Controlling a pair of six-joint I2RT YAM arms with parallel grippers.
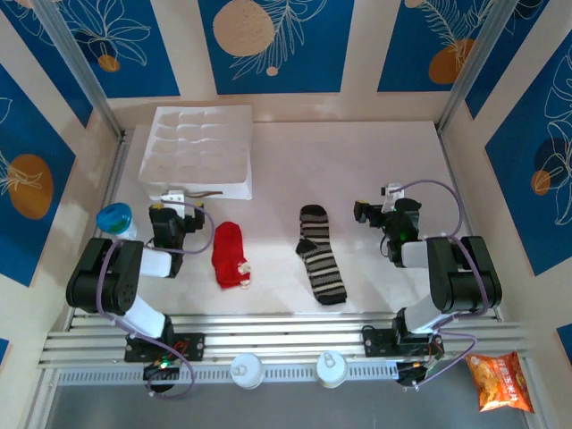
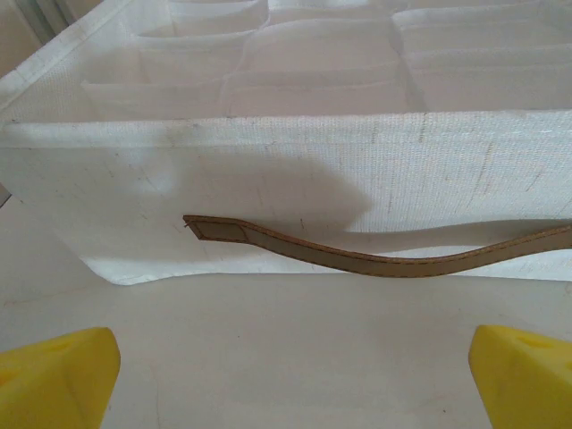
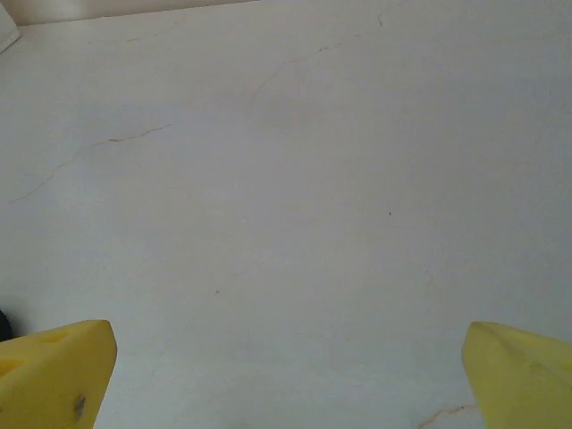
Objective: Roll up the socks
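Your left gripper (image 2: 288,386) wide, empty, facing white tray (image 2: 268,170). Your right gripper (image 3: 286,380) wide, empty, over bare table (image 3: 295,179). Between them, flat and apart: red sock (image 1: 228,254), striped sock (image 1: 320,256). Expect light, limp fabric that bunches; pinch toe end, roll toward cuff.

red sock (image 1: 229,255) left | striped sock (image 1: 320,254) right | both flat, apart

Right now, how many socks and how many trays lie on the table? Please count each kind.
Socks: 2, the red sock and the striped sock
Trays: 1, the white tray
Total: 3
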